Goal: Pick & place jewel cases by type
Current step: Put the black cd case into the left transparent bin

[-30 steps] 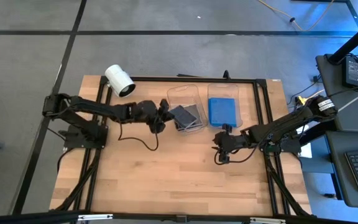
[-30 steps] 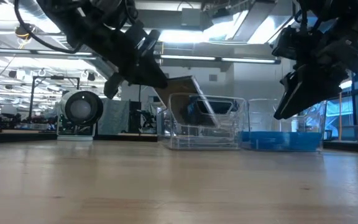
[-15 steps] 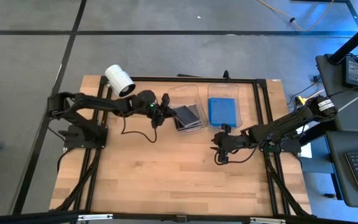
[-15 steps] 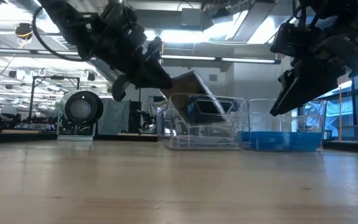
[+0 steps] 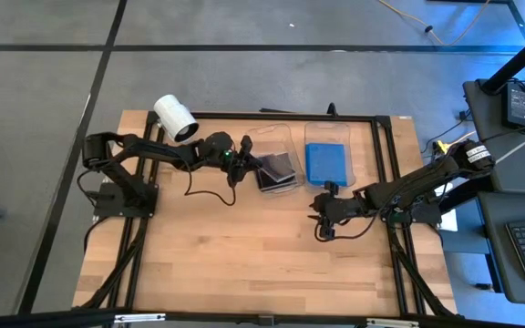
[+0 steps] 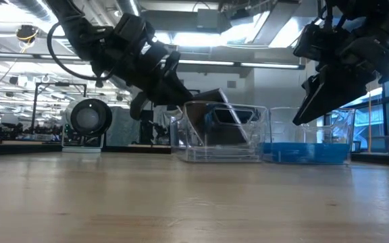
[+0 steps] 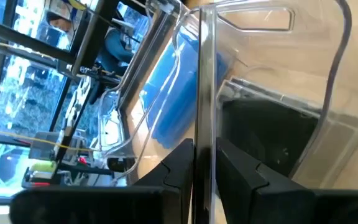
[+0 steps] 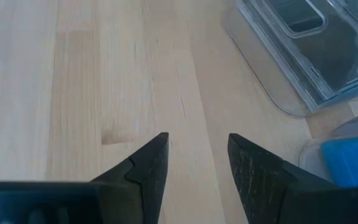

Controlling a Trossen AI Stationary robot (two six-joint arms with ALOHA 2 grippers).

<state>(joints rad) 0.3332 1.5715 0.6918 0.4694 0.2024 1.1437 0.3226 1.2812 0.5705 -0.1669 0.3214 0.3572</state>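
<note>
- From above, we see the left gripper [image 5: 247,162] at the rim of the left tub [image 5: 272,137], pinching a dark jewel case [image 5: 261,168]; blue jewel cases [image 5: 325,162] fill the right tub [image 5: 328,130]
- Level with the table, we judge the tilted case could catch the tub wall and tip out
- Left wrist view alone shows the case edge-on between the fingers [image 7: 176,167]
- Right wrist view shows the right gripper [image 8: 196,163] spread, empty, above bare wood

Two dark jointed arms, black cables looping, tapered black fingers [image 8: 146,167].
</note>
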